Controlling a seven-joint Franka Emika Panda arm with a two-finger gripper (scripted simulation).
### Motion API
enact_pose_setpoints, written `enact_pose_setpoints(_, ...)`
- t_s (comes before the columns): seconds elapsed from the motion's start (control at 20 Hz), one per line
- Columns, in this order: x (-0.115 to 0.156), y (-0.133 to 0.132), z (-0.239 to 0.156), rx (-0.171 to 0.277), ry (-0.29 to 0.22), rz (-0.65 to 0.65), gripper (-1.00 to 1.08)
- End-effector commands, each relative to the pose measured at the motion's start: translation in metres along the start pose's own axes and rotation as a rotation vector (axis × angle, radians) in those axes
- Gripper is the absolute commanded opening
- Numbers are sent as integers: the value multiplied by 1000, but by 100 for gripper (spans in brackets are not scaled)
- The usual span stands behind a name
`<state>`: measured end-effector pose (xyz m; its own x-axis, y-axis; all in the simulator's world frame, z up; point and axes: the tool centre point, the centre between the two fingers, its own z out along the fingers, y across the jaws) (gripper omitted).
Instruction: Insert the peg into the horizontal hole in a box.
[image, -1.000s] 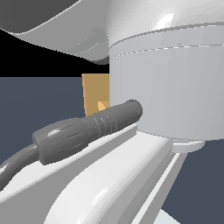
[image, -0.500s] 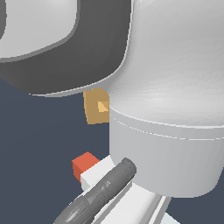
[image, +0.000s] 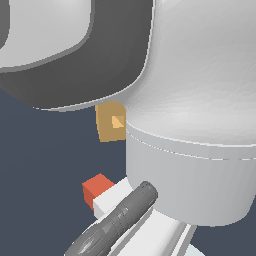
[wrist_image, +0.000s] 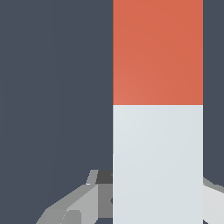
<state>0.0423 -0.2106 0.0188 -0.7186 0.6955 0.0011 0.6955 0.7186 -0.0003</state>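
Note:
The peg fills the wrist view, red-orange half (wrist_image: 157, 52) and white half (wrist_image: 157, 162). My gripper (wrist_image: 157, 188) straddles the white half, and its fingers (wrist_image: 87, 197) lie against both sides of the bar. In the exterior view the peg's red end (image: 97, 189) and a bit of its white half (image: 111, 201) stick out from behind the arm. The tan box (image: 107, 125) shows farther back, with its lighter square hole (image: 118, 122) facing the camera. The box stands apart from the peg. The gripper itself is hidden in the exterior view.
The arm's white links (image: 200, 100) and a grey cable plug (image: 117, 220) block most of the exterior view. The dark blue-grey floor (image: 45, 165) lies around the peg and box.
A second ago the arm hid the peg in the exterior view. It has since swung aside and the red end shows. Over the last half second almost nothing has moved.

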Motion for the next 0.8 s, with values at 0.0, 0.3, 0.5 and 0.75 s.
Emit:
enact_pose_setpoints(0.0,-1,0,0,0,-1,0,-100)
enact_pose_setpoints(0.3,4,1,-1,0,0,10,-100)
enact_pose_setpoints(0.5,13,5,-4,0,0,35,-100)
enact_pose_setpoints(0.75,32,13,-9,0,0,85,-100)
